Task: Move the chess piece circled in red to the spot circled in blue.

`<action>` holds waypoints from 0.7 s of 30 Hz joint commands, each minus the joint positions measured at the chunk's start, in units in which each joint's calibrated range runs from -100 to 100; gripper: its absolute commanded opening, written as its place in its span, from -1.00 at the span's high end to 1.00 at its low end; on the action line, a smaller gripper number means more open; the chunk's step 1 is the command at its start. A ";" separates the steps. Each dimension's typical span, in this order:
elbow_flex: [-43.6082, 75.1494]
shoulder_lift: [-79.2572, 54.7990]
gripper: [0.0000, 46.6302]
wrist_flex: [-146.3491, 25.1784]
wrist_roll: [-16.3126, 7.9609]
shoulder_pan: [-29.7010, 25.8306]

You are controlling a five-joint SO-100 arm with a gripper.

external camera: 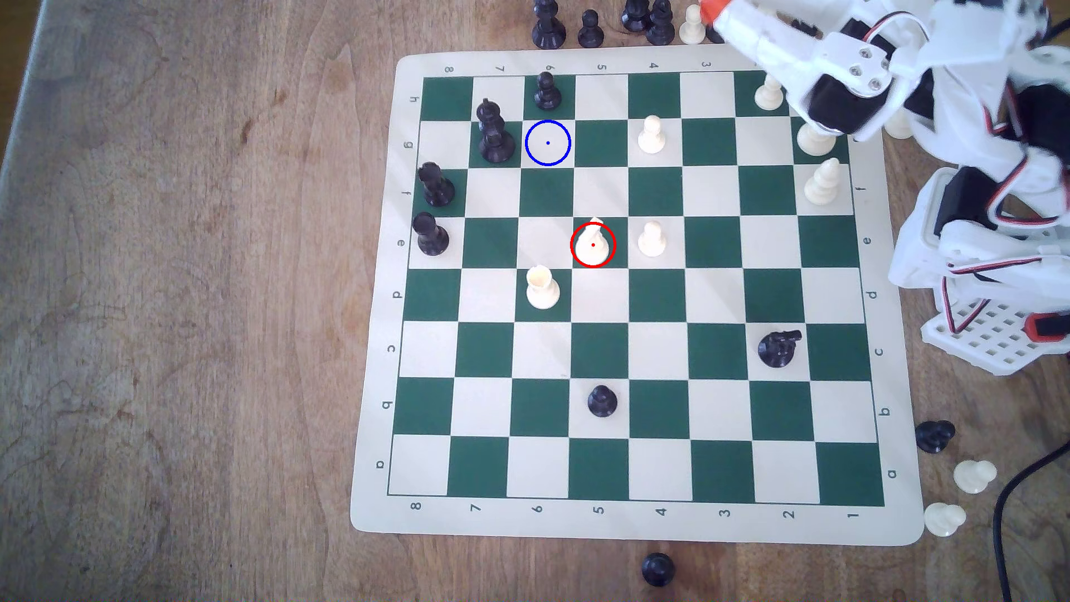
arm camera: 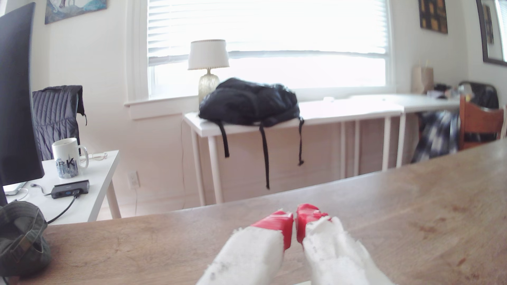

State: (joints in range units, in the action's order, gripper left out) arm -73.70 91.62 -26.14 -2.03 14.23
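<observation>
Exterior view: piece (external camera: 592,243) upright on the red-ringed green square, mid-board; spot (external camera: 548,143) bare beside a black piece (external camera: 495,136). Gripper (arm camera: 295,219) empty, tips nearly together, off-board. Advice: spread first, descend vertically, avoid the neighbouring pawn (external camera: 652,238).

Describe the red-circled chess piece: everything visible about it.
The chess piece is cream-white and looks like plastic, with a broad round base, a short body and an uneven, pointed head. It stands upright on a green square near the middle of the board, inside a thin red ring with a red centre dot. Nothing touches it; a white pawn stands on the next square at the exterior view's right.
</observation>
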 commanded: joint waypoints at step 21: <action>40.97 -53.08 0.66 -29.56 22.91 -9.74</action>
State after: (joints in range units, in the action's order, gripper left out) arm -45.05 45.87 -51.31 18.83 4.20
